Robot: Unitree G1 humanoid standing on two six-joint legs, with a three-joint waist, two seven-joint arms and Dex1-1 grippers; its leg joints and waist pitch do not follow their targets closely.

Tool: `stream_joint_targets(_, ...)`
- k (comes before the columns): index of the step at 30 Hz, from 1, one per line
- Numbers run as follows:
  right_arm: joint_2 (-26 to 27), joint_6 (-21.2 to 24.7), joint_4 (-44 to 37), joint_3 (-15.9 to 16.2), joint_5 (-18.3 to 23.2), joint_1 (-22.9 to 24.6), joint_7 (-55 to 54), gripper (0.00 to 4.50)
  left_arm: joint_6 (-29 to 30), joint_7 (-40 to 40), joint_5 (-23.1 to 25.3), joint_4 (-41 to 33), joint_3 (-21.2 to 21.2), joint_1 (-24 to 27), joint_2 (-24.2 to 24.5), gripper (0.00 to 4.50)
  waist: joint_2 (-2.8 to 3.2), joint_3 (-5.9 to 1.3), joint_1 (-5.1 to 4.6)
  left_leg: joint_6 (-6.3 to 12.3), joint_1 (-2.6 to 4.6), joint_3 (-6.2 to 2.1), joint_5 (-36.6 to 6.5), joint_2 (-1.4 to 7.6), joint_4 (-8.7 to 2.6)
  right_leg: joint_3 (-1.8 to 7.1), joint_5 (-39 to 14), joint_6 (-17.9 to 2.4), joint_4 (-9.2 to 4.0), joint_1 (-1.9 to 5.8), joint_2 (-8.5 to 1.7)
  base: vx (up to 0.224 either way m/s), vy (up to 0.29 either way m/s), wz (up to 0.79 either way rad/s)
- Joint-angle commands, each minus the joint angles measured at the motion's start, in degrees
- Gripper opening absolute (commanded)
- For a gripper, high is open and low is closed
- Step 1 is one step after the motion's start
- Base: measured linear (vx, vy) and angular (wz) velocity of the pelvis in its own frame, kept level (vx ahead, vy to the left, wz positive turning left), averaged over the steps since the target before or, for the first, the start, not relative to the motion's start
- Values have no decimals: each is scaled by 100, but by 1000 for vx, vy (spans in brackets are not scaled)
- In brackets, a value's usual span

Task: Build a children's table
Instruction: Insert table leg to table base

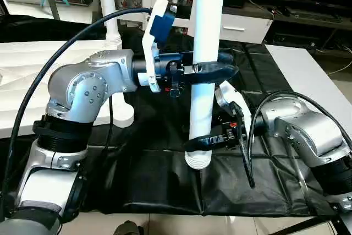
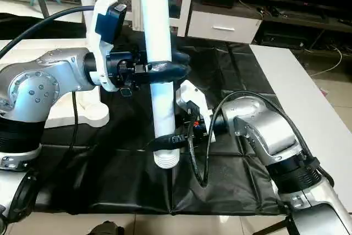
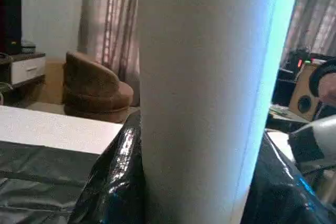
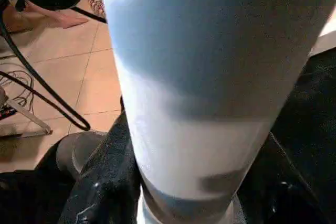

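Observation:
A long white leg (image 1: 204, 81) of the children's table stands upright above the black sheet, its threaded end (image 1: 198, 160) pointing down. My left gripper (image 1: 212, 70) is shut on the leg at mid-height, and its black fingers (image 3: 113, 182) hug the tube. My right gripper (image 1: 201, 140) is shut on the same leg just above the thread, fingers (image 4: 105, 182) pressed to both sides. The white tabletop (image 1: 22, 70) lies at the left with its ribbed underside up. A second leg (image 1: 110, 15) stands upright in its corner socket (image 1: 122, 116).
A black sheet (image 1: 165, 180) covers the work surface under both arms. A white table surface (image 1: 308, 75) runs along the right. Cabinets and shelves (image 1: 242, 26) stand behind. A thick black cable (image 1: 66, 48) arcs over my left arm.

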Motion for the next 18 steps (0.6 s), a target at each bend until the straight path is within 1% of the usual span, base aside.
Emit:
stream_joint_targets(1, 13, -34, 43, -22, -11, 58, 7, 187, -88, 262, 169, 73, 68, -155, -12, 209, 48, -419, -2, -269, 232, -185, -971, 379, -440, 268, -681, -1319, -402, 183, -527, 0, 0, 0)
stream_joint_targets(2, 13, -34, 43, -22, -11, 58, 7, 187, -88, 262, 169, 73, 68, -155, -12, 243, 47, -420, -1, -269, 230, -185, -977, 377, -438, 268, -687, -1322, -405, 187, -532, 0, 0, 0)
stream_joint_targets(3, 17, -37, 49, -34, -10, 52, 0, 187, -75, 268, 166, 89, 77, -154, -7, 243, 46, -426, -2, -269, 230, -189, -964, 383, -436, 267, -649, -1327, -396, 191, -528, 0, 0, 0)
stream_joint_targets(4, 32, -51, 78, -119, -7, 16, -40, 187, 29, 291, 105, 166, 158, -143, 21, 243, 43, -418, -11, -262, 225, -189, -966, 380, -440, 268, -651, -1321, -400, 186, -524, 0, 0, 0)
stream_joint_targets(6, 42, -41, 76, -196, 15, -8, -79, 186, 77, 265, 66, 164, 191, -116, 54, 279, 48, -422, -9, -264, 233, -188, -967, 375, -437, 263, -678, -1331, -398, 185, -526, 0, 0, 0)
stream_joint_targets(9, 67, 31, -4, -394, 128, -25, -206, 186, 106, 242, 21, 101, 245, -31, 100, 297, 106, -424, -11, -316, 241, -195, -1031, 378, -444, 263, -643, -1340, -394, 179, -520, 0, 0, 0)
stream_joint_targets(10, 73, 40, -14, -426, 142, -25, -229, 186, 112, 249, 20, 98, 265, -20, 96, 310, 96, -422, -15, -324, 243, -193, -1062, 378, -447, 264, -655, -1338, -401, 177, -517, 0, 0, 0)
stream_joint_targets(11, 96, 31, -12, -528, 154, -23, -340, 186, 59, 247, 60, 71, 284, 28, 129, 310, 162, -425, -1, -360, 254, -201, -1107, 377, -446, 265, -653, -1344, -389, 171, -520, 0, 0, 0)
stream_joint_targets(12, 113, 24, -9, -602, 161, -22, -421, 186, 20, 247, 89, 51, 297, 63, 154, 330, 139, -421, -15, -372, 252, -196, -1131, 381, -456, 266, -647, -1336, -405, 168, -515, 0, 0, 0)
stream_joint_targets(13, 113, 24, -9, -602, 161, -22, -421, 186, 20, 247, 89, 51, 297, 63, 154, 332, 121, -427, -11, -390, 259, -196, -1152, 376, -453, 262, -623, -1343, -394, 172, -509, 0, 0, 0)
stream_joint_targets(14, 152, 1, 26, -728, 152, -25, -588, 186, -17, 287, 110, 46, 337, 113, 179, 332, 180, -429, -3, -419, 264, -205, -1156, 379, -457, 260, -592, -1351, -384, 165, -514, 0, 0, 0)
stream_joint_targets(15, 241, -39, 152, -941, 119, -62, -916, 186, -76, 309, 168, 42, 383, 234, 273, 332, 173, -423, -30, -460, 247, -208, -1196, 380, -469, 261, -550, -1350, -395, 167, -512, 0, 0, 0)
stream_joint_targets(16, 305, -67, 246, -1081, 94, -91, -1137, 186, -105, 330, 203, 42, 416, 315, 334, 332, 156, -426, -39, -467, 247, -201, -1223, 367, -468, 257, -568, -1350, -389, 171, -500, 0, 0, 0)
stream_joint_targets(17, 488, -127, 486, -1404, 34, -171, -1724, 186, -70, 341, 202, 0, 517, 552, 480, 332, 223, -431, -35, -504, 256, -209, -1218, 361, -461, 262, -609, -1351, -379, 155, -516, 0, 0, 0)
stream_joint_targets(18, 560, -167, 534, -1525, 11, -166, -1956, 186, -135, 296, 321, -84, 462, 722, 617, 332, 193, -419, -68, -557, 242, -208, -1304, 350, -482, 260, -800, -1304, -406, 155, -506, 0, 0, 0)
